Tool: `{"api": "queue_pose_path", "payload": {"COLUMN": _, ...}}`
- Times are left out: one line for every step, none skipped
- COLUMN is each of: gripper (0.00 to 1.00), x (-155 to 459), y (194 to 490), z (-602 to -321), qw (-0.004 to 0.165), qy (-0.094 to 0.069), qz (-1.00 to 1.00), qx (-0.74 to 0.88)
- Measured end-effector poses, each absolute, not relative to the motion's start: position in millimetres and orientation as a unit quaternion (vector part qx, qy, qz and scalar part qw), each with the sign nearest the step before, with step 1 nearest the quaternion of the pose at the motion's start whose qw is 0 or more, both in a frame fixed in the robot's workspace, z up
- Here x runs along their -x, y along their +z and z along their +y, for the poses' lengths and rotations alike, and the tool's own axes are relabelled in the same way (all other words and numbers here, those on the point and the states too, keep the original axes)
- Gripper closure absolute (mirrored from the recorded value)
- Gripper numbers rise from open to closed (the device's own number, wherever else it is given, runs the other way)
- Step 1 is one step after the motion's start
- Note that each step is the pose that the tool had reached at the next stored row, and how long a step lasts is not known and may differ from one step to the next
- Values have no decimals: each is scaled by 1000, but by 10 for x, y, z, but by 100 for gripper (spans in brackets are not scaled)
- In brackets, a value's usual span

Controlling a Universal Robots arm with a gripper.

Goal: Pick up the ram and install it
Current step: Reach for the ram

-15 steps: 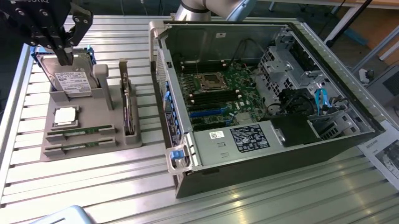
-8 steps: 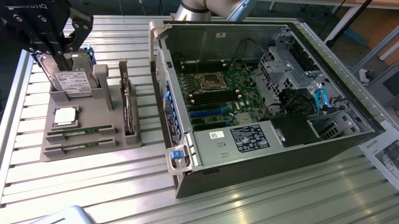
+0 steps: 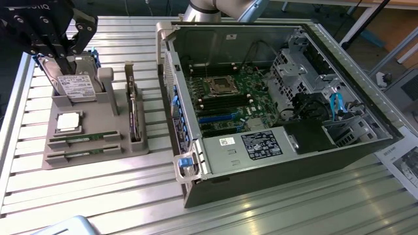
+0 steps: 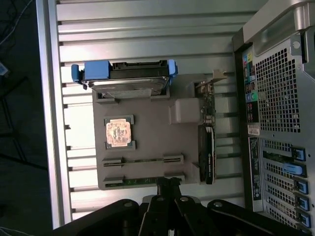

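- Fingers: black, matte.
- Desk: silver, ribbed in long parallel slats.
- Holder near the fingers: plain flat grey.
- Ram and second stick: green, pale flecks.
- Hard drive under the fingers: silver, white label with dark print, blue bracket.
- Chip: silver.
- Card: dark, nearly black.
- Computer case well away from the fingers: black shell, grey metal inside, green board, blue clips, blue cable.
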State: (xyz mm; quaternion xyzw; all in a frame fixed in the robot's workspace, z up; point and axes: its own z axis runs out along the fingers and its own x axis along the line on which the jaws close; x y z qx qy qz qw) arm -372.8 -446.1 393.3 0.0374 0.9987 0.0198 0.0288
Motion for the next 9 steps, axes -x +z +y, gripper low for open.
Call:
{"api": "queue_pose_path", "payload": {"gripper": 90, "x": 3728, "y": 3932, "z": -4463, "qw": 29, "qy": 20, "qz": 999, "qx": -37}}
{"api": "queue_pose_path", "payload": {"gripper": 90, "x": 3728, "y": 3929, "z": -4466, "qw": 29, "qy": 20, "qz": 999, "qx": -37}}
{"api": "queue_pose_path", "payload": {"gripper": 90, "x": 3728, "y": 3927, "z": -4471, "qw": 29, "qy": 20, "qz": 999, "qx": -37}}
{"api": "queue_pose_path", "payload": {"gripper": 90, "x": 3728, "y": 3923, "z": -4476, "qw": 29, "qy": 20, "qz": 999, "qx": -37}}
{"api": "queue_pose_path", "payload": {"gripper": 90, "x": 3728, "y": 3917, "z": -4482, "qw": 29, "qy": 20, "qz": 999, "qx": -37}}
{"api": "queue_pose_path", "payload": {"gripper": 90, "x": 3728, "y": 3913, "z": -4487, "qw": 29, "qy": 20, "qz": 999, "qx": -37}}
{"api": "queue_pose_path", "payload": {"gripper": 90, "x": 3728, "y": 3903, "z": -4497, "qw": 29, "qy": 20, "qz": 999, "qx": -37}}
{"api": "queue_pose_path", "payload": {"gripper": 90, "x": 3728, "y": 3895, "z": -4505, "qw": 28, "qy": 20, "qz": 999, "qx": -37}}
{"api": "queue_pose_path", "payload": {"gripper": 90, "x": 3728, "y": 3888, "z": -4512, "qw": 28, "qy": 20, "qz": 999, "qx": -37}}
